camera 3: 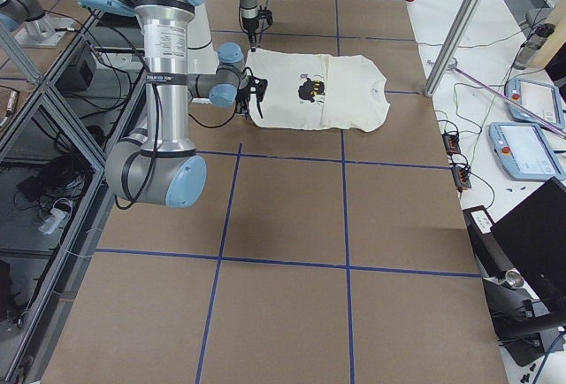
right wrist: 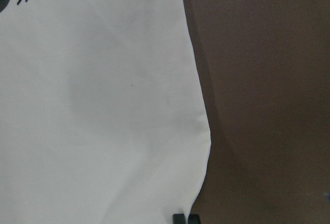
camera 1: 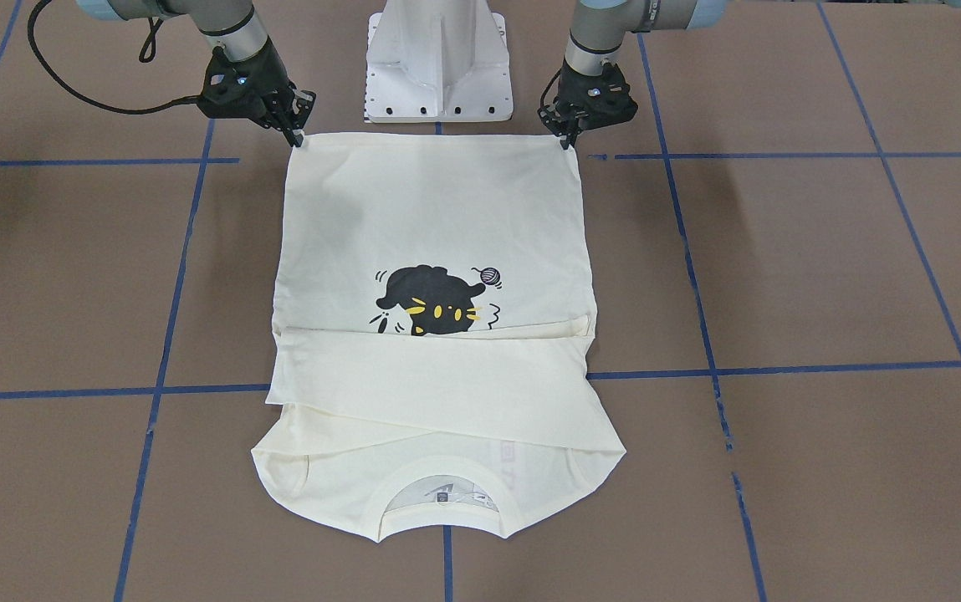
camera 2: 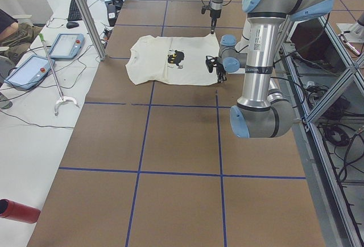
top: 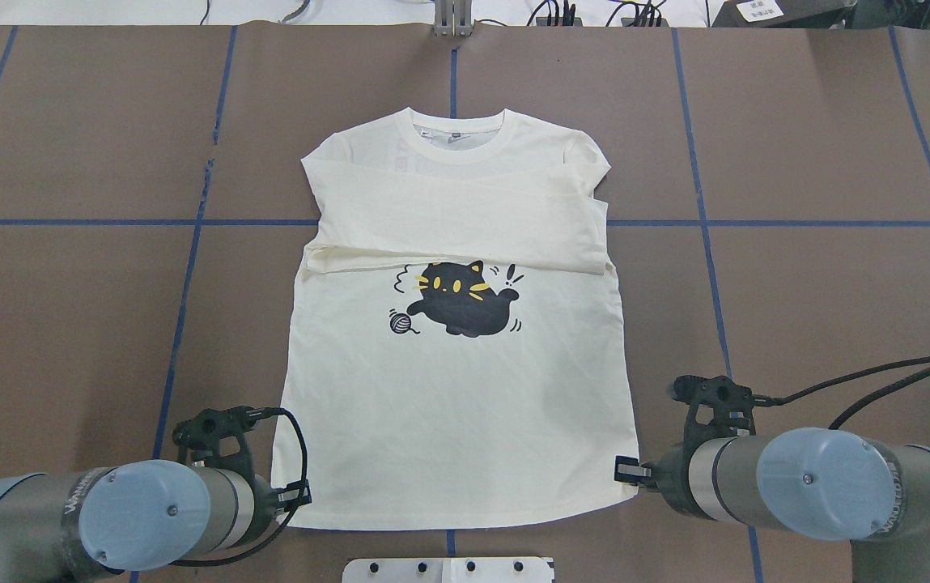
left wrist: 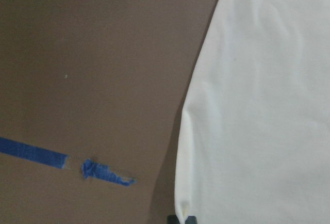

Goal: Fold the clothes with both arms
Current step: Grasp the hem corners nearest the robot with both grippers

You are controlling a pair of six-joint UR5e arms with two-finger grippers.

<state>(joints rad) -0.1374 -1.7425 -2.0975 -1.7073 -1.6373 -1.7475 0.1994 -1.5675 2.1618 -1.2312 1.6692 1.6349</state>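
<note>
Both hem corners of the T-shirt, lying flat and print-up on the table with its collar away from the robot, are pinched, one in the closed left gripper, one in the closed right gripper. Lift evenly, keep the hem taut, and carry it over the crossed sleeves toward the collar. Neck label: too small to read.

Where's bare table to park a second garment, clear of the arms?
Free: table on both sides of the shirt, and past its collar. Crowded: hem side by the pedestal, left hand and right hand at its corners.
</note>
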